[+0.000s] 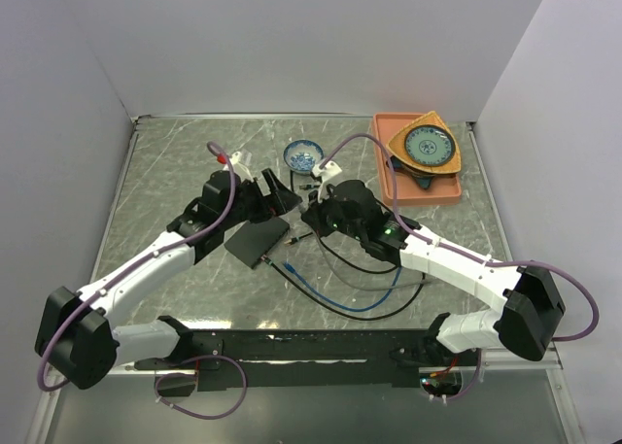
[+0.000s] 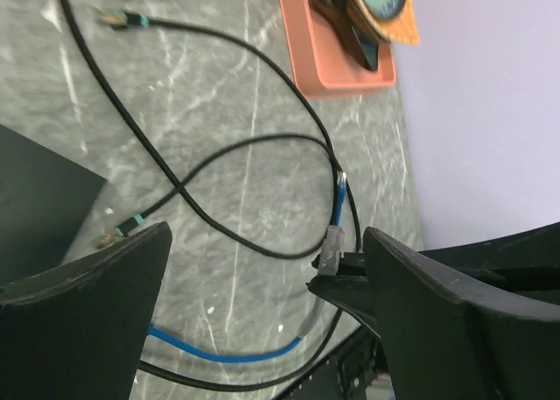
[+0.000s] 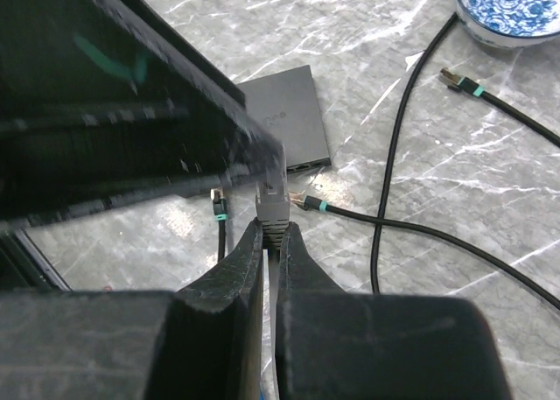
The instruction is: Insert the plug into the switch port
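The switch point(image 1: 258, 241) is a flat matte-black box lying on the marble table; it also shows in the right wrist view point(image 3: 284, 120) and at the left edge of the left wrist view point(image 2: 35, 199). My right gripper point(image 3: 273, 229) is shut on a grey plug point(image 3: 272, 206) at the end of a grey cable point(image 1: 340, 300), held above the table just right of the switch. In the left wrist view the plug point(image 2: 332, 247) sits at the right gripper's tips. My left gripper point(image 2: 267, 242) is open and empty, hovering beside the right gripper point(image 1: 309, 214) over the switch's far end.
Black cables with teal-banded plugs point(image 3: 308, 203) loop across the table right of the switch. A blue-and-white bowl point(image 1: 303, 154) stands behind the grippers. An orange tray point(image 1: 389, 187) with stacked plates stands at the back right.
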{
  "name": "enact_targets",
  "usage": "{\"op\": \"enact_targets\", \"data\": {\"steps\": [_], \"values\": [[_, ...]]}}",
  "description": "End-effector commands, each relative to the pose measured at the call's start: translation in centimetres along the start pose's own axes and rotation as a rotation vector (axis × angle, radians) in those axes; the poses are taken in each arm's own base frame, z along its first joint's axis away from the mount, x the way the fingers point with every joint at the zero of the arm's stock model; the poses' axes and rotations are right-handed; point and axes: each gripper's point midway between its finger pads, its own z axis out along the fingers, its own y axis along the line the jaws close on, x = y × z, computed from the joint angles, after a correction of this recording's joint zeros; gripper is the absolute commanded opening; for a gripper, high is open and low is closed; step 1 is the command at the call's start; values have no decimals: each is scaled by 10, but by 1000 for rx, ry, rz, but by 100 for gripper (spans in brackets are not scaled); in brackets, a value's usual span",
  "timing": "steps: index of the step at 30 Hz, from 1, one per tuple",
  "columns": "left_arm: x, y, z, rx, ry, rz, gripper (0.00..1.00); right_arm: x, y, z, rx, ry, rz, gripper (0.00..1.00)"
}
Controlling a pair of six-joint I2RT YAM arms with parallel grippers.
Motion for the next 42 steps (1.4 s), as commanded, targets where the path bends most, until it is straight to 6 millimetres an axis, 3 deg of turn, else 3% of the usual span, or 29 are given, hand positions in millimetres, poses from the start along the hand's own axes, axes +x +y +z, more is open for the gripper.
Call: {"op": "enact_targets", "data": {"steps": [1, 6, 11, 17, 22, 29, 34, 42], "values": [[-35, -9, -19, -36, -142, 27, 96, -16, 4, -8, -30, -56, -18, 0], [-45, 5, -26, -116, -195, 66, 96, -6, 13, -4, -86, -26, -36, 0], [-50, 45, -26, -329, -205, 123, 96, 13, 17, 9, -111, 49, -53, 0], [-41, 80, -12, -444, -152, 126, 96, 38, 23, 23, -122, 136, -69, 0], [-28, 101, 2, -452, -77, 105, 96, 68, 25, 36, -104, 233, -109, 0], [-20, 139, 5, -477, -37, 39, 96, 103, 30, 54, -85, 346, -181, 0], [-17, 155, 6, -445, -27, -5, 96, 128, 31, 67, -63, 425, -216, 0], [0, 169, 22, -420, 51, -30, 96, 138, 27, 78, -22, 463, -225, 0]]}}
